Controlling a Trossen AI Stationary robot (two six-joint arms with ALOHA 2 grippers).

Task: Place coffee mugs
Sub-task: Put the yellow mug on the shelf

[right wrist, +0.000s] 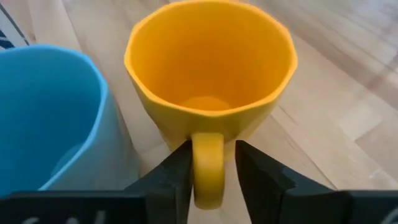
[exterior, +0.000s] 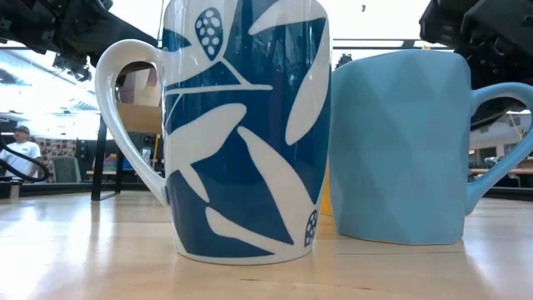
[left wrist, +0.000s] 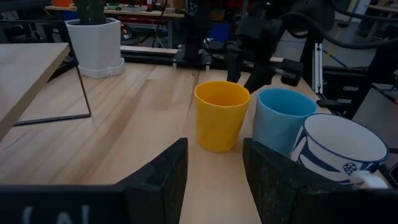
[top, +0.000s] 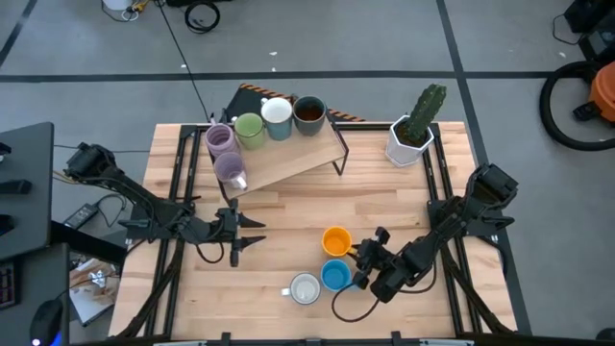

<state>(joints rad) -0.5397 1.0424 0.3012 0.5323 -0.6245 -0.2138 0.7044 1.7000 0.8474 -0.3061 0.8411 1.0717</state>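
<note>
Step in hand, as judged: pick-up of the orange mug [right wrist: 208,102], which stands on the table [top: 288,207] beside the blue mug [top: 335,276], near the white leaf-patterned mug [top: 305,288]. The right gripper [right wrist: 211,171] is set astride its handle, fingers spread and not yet pinching. The left gripper [top: 252,232] waits spread at mid-table. Next required: fingers closed on the handle, then transfer to the raised shelf [top: 288,163] bearing five mugs.

Two dark jointed arms, black cables, blocky fingers [right wrist: 177,180]
</note>
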